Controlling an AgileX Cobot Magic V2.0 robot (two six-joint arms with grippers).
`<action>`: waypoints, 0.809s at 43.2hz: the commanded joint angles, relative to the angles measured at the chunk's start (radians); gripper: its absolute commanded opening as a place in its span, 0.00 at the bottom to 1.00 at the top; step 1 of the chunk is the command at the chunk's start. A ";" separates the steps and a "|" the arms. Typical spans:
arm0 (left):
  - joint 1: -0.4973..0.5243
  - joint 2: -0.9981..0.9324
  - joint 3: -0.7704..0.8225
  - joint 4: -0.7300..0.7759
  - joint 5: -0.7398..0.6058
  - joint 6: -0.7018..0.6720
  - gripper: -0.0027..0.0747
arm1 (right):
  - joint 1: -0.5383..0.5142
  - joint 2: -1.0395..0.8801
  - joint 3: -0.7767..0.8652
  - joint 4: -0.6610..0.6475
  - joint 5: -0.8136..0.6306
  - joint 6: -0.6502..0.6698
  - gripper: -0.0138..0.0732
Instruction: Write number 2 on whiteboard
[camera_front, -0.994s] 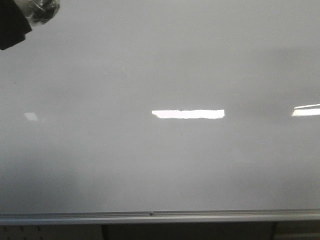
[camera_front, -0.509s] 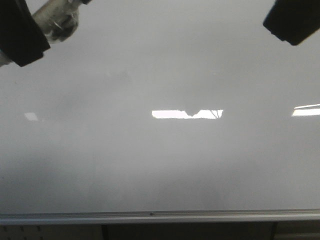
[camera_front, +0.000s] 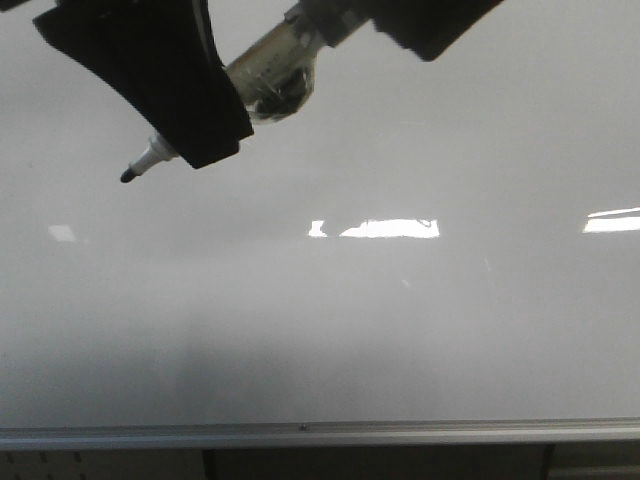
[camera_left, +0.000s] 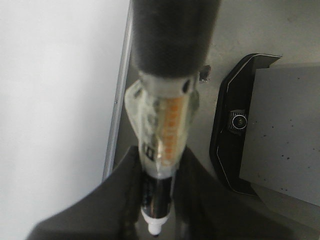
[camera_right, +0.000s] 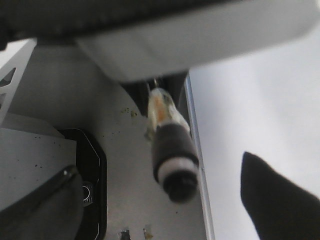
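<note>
Left gripper (camera_front: 165, 90) clamped on marker (camera_front: 270, 75); black tip (camera_front: 128, 175) exposed beyond fingers, aimed down-left. Marker long axis slanted, rear end toward right gripper (camera_right: 165, 200), whose jaws are spread, gripping nothing. Whiteboard (camera_front: 400, 330) lies ahead of tip, blank; no number 2 drawn yet; left arm judged nearer.

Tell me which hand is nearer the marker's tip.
Left. The left hand grips the marker just behind its tip; the right hand is farther up the barrel.
</note>
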 joint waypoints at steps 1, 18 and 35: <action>-0.016 -0.021 -0.035 -0.023 -0.029 0.000 0.01 | 0.028 -0.001 -0.034 0.048 -0.057 -0.017 0.91; -0.016 -0.019 -0.035 -0.023 -0.037 0.000 0.01 | 0.040 0.025 -0.035 0.054 -0.067 -0.016 0.52; -0.016 -0.019 -0.035 -0.023 -0.037 0.000 0.14 | 0.040 0.025 -0.035 0.057 -0.056 -0.016 0.21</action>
